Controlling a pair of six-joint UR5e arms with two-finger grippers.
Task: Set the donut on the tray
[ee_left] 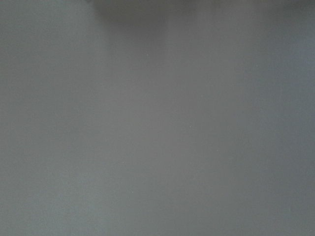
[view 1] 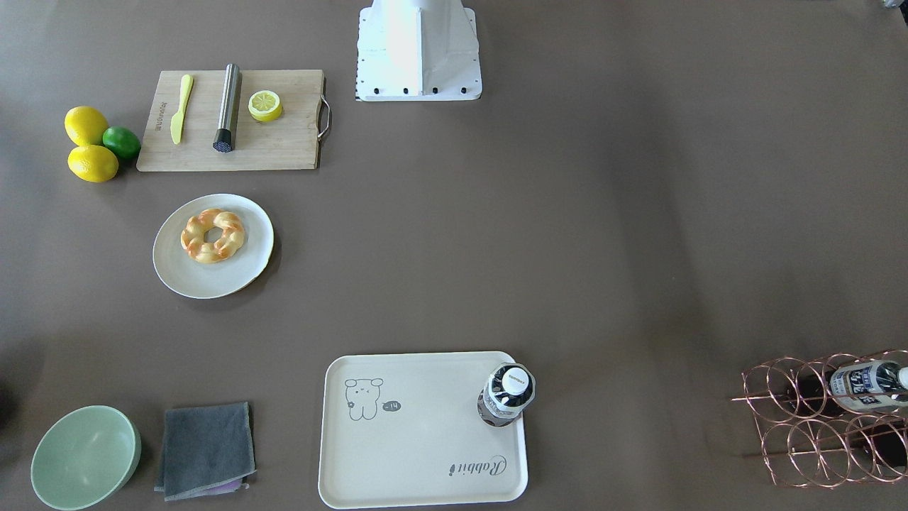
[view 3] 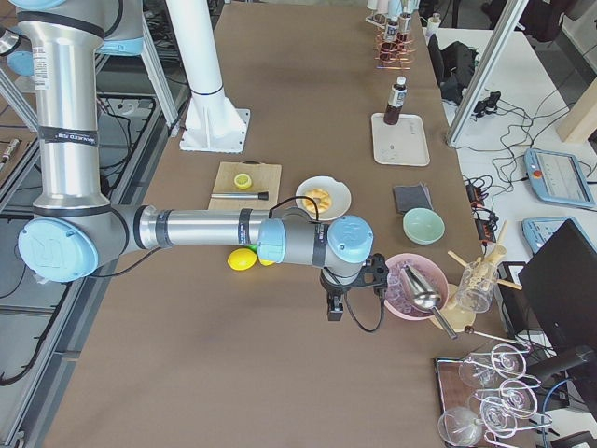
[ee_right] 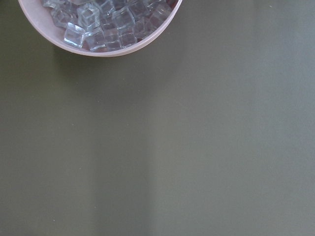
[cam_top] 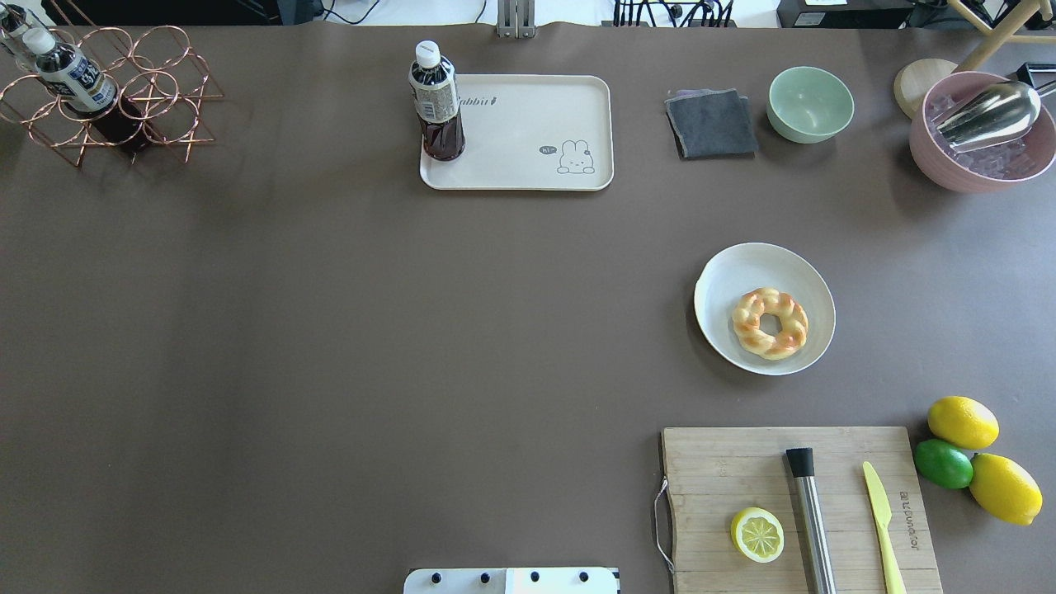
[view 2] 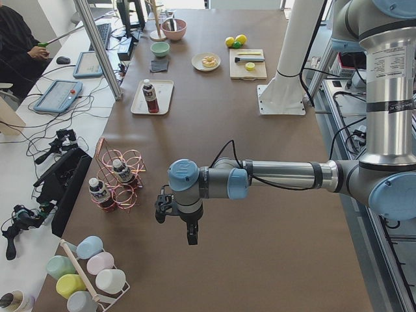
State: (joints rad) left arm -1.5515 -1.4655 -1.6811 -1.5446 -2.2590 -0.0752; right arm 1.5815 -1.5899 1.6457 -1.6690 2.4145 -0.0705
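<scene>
The donut (cam_top: pixel 770 322), a braided golden ring, lies on a round off-white plate (cam_top: pixel 742 264) on the table's right half; it also shows in the front-facing view (view 1: pixel 213 235). The cream tray (cam_top: pixel 528 132) with the rabbit drawing lies at the far middle, with a dark drink bottle (cam_top: pixel 436 103) standing on its left corner. My left gripper (view 2: pixel 192 237) hangs over bare table far to the left, seen only in the left side view. My right gripper (view 3: pixel 336 313) hangs near the pink bowl, seen only in the right side view. I cannot tell whether either is open or shut.
A wooden cutting board (cam_top: pixel 726 470) holds a halved lemon (cam_top: pixel 757 534), a metal rod and a yellow knife. Lemons and a lime (cam_top: pixel 943 463) lie beside it. A grey cloth (cam_top: pixel 711 124), a green bowl (cam_top: pixel 810 104), a pink ice bowl (ee_right: pixel 98 29) and a wire bottle rack (cam_top: pixel 107 95) stand along the far edge.
</scene>
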